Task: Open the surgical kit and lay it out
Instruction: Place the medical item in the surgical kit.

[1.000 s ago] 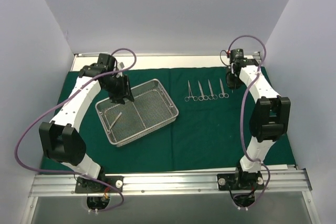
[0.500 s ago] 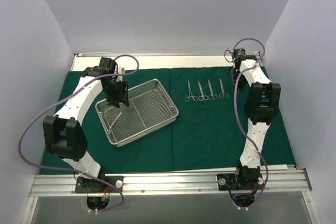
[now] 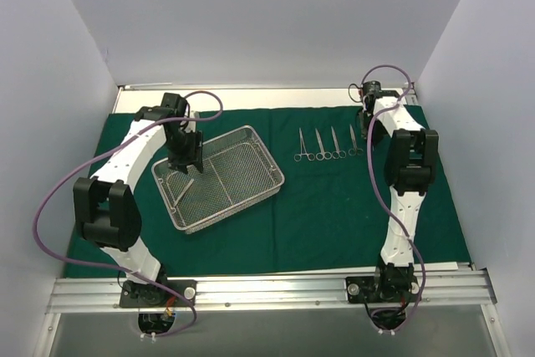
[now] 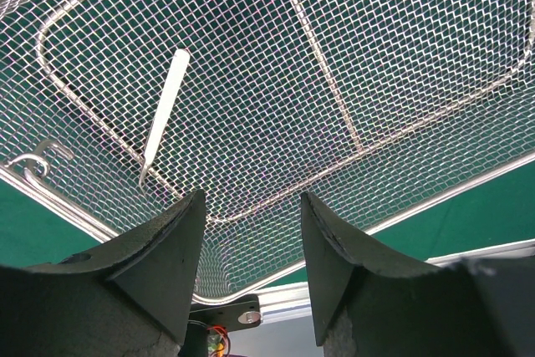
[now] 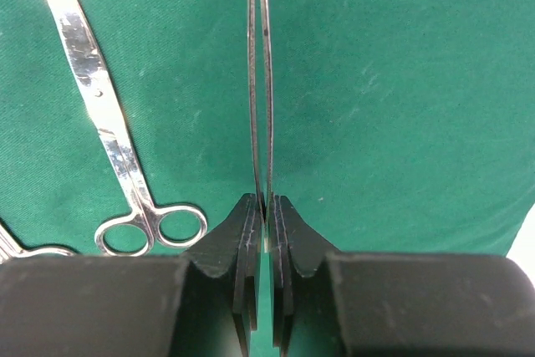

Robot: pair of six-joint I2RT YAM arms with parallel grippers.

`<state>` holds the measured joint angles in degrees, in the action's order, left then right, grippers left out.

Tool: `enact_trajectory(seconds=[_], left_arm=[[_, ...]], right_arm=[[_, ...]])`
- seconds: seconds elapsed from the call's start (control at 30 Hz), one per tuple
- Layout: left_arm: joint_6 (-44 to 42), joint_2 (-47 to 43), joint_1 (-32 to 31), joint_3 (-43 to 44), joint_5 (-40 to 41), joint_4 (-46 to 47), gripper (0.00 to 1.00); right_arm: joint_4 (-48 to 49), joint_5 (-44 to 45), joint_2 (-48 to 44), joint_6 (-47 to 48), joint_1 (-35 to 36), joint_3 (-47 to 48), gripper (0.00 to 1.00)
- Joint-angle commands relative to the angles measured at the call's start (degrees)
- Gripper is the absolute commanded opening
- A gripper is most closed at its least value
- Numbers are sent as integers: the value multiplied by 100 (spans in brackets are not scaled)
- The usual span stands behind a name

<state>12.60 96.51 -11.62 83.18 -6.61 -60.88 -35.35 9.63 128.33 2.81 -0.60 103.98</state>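
You are well into the task: the green drape [image 3: 334, 215] is lying open and four instruments [image 3: 326, 145] are lying in a row at 3 o'clock from the mesh tray [image 3: 280, 175]. Your right gripper [image 5: 265, 200] is clamping a thin two-bladed tool [image 5: 258, 81] beside that row; your left gripper [image 4: 251, 198], fingers apart, is hovering over one pale tool [image 4: 165, 114] lying in the tray

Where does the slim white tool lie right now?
In the top view, the slim white tool lies inside the wire-mesh tray, in its left half, directly under the left gripper.
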Motion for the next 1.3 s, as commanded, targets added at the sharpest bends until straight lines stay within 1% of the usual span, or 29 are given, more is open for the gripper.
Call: enact_trajectory(seconds=[0.0,0.43,0.53,0.57,0.67,0.73,0.77,0.87,1.07,1.2,1.27], left_arm=[[-100,61,28,67,64,-47,57],[-65,105,28,14,134,-117,58],[-47,96,28,-30,134,-99,58],[-47,96,28,-38,134,-108,58],[-38,87,28,-65,143,-126,59],[-30,96,28,-65,204,-160,60],[-12,96,28,-65,239,-169,60],[76,122,28,-65,309,-231,61],[181,158,28,-82,354,-284,61],[208,140,28,-82,476,-345,61],[269,219,28,-82,547,-407,61]], right_arm=[[-77,39,42,44,7,-62,0],[-16,-128,254,106,25,-150,1],[-15,-128,298,97,25,-159,4],[-15,-119,306,97,25,-159,7],[-33,-75,298,88,25,-150,9],[-16,-58,263,79,25,-159,13],[-15,-49,254,79,25,-177,16],[2,-31,236,62,25,-177,21],[20,-101,175,-17,25,-115,26],[-15,-110,-9,-131,25,-10,27],[-85,-102,-159,-254,25,218,28]])
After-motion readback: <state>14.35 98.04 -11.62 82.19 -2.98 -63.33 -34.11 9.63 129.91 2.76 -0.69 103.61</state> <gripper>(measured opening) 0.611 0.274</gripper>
